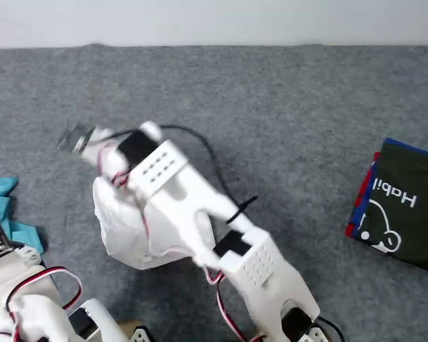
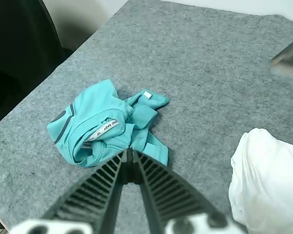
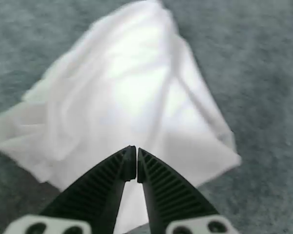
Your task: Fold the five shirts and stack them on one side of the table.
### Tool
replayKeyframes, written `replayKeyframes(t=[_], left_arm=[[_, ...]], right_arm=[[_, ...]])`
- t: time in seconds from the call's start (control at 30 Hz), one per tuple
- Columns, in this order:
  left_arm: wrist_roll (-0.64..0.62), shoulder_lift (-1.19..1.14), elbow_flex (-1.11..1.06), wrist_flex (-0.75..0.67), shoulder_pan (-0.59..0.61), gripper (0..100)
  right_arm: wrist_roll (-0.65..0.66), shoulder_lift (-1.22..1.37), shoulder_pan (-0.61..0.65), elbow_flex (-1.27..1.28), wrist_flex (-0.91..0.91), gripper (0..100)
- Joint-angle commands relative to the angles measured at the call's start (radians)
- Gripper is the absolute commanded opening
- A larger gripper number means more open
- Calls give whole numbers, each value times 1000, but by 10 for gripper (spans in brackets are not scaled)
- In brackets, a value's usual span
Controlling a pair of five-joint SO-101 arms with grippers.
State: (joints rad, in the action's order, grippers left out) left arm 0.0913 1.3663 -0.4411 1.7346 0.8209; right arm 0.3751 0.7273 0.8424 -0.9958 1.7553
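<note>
Judging progress past halfway: folded stack [image 1: 403, 206] well apart from right hand [image 3: 133, 163], seemingly three shirts. White shirt [image 3: 132, 87] crumpled beneath right hand, teal shirt [image 2: 102, 126] crumpled just ahead of left hand [image 2: 132, 158]. Both hands pinched together, empty. Two folds left.

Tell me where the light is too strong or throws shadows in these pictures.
Right wrist view: the white shirt glares in its middle, washing out the folds. High view: a soft shadow lies on the grey mat along that shirt's edge. Left wrist view: the teal shirt is evenly lit, thin shadow at its edge.
</note>
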Motion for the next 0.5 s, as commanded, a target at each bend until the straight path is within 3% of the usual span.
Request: replayKeyframes(t=[0.0, 0.27, 0.47], left_arm=[[3, 2, 2, 11, 5, 6], [3, 2, 2, 9, 5, 6], [3, 2, 2, 9, 5, 6]], right_arm=[[9, 18, -125, -60, 7, 9], [68, 237, -346, -64, -87, 9], [72, 259, -414, -130, -70, 9]])
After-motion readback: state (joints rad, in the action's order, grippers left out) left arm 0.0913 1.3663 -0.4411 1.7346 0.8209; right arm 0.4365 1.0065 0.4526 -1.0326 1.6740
